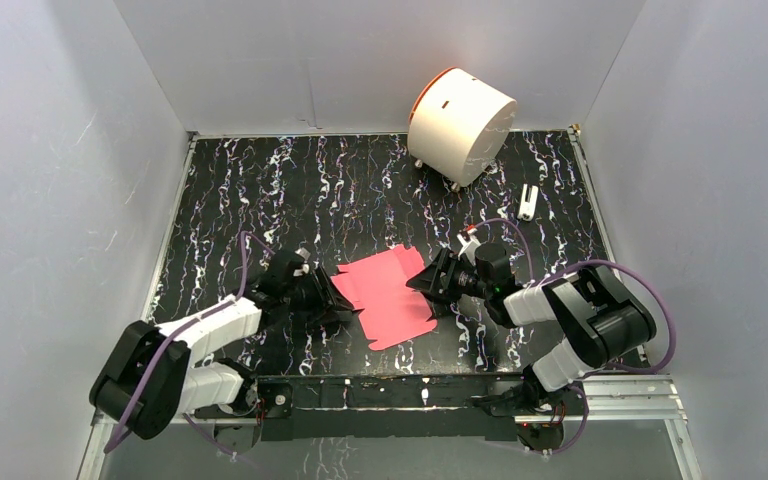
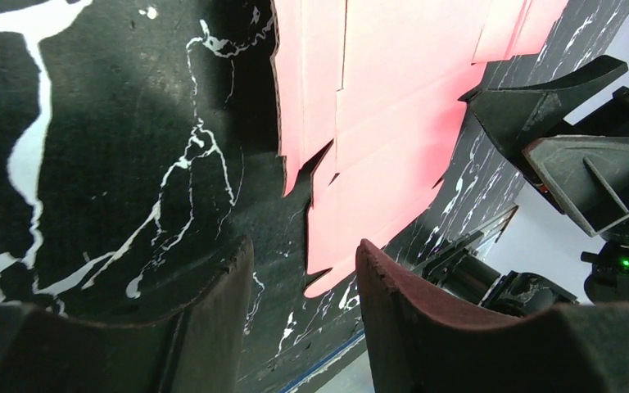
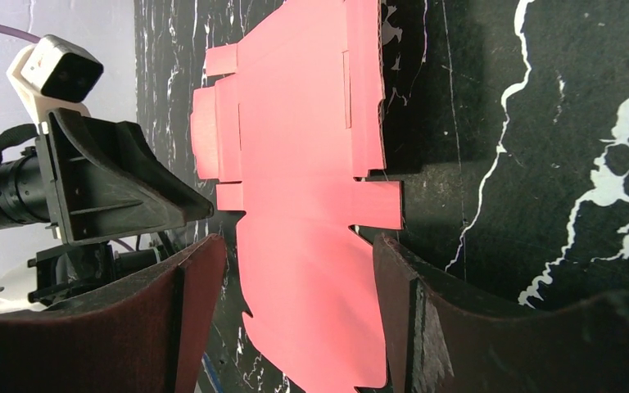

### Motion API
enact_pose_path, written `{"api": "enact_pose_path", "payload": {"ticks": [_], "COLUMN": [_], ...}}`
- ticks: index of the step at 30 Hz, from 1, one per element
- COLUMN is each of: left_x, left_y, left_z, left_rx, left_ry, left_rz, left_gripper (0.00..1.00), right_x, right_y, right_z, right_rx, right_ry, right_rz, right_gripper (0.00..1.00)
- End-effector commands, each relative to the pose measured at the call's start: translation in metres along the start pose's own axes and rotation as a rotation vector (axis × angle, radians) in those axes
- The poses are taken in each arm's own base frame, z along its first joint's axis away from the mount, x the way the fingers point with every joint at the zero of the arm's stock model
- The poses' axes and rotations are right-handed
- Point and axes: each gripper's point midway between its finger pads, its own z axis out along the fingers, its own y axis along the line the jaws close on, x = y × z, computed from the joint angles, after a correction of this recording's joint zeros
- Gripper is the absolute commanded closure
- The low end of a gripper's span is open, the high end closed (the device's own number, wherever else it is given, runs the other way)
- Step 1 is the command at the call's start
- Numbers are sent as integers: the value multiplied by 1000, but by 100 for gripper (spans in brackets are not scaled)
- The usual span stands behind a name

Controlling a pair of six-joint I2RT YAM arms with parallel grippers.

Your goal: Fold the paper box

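Note:
The paper box (image 1: 390,295) is a flat pink-red die-cut sheet with tabs and notches, lying on the black marbled table between my two grippers. My left gripper (image 1: 343,302) sits at the sheet's left edge, open and empty. In the left wrist view the sheet (image 2: 377,123) lies ahead, one corner tab showing past the left gripper (image 2: 303,246). My right gripper (image 1: 420,281) is at the sheet's right edge, also open. In the right wrist view the sheet (image 3: 295,147) lies flat below the right gripper (image 3: 299,241), with both fingers clear of it.
A large white cylinder with an orange rim (image 1: 460,125) lies on its side at the back right. A small white object (image 1: 528,202) lies near the right wall. White walls close in three sides. The metal rail (image 1: 410,385) runs along the near edge.

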Motion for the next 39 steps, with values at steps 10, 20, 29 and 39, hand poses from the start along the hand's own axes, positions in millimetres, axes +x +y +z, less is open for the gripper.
{"api": "enact_pose_path", "payload": {"ticks": [10, 20, 29, 39], "left_x": [-7, -15, -19, -19], "left_y": [-11, -17, -33, -48], "left_z": [33, 31, 14, -2], "left_rx": [59, 82, 166, 225], "left_ry": [-81, -124, -168, -180], "left_rz": [-104, -116, -143, -138], "left_gripper": [62, 91, 100, 100], "right_x": [0, -3, -12, -15], "right_y": [6, 6, 4, 1], "right_z": [2, 0, -3, -1], "right_rx": [-19, -3, 40, 64], "right_ry": [-5, -20, -60, -76], "right_rz": [3, -10, -22, 32], "right_gripper": [25, 25, 25, 23]}}
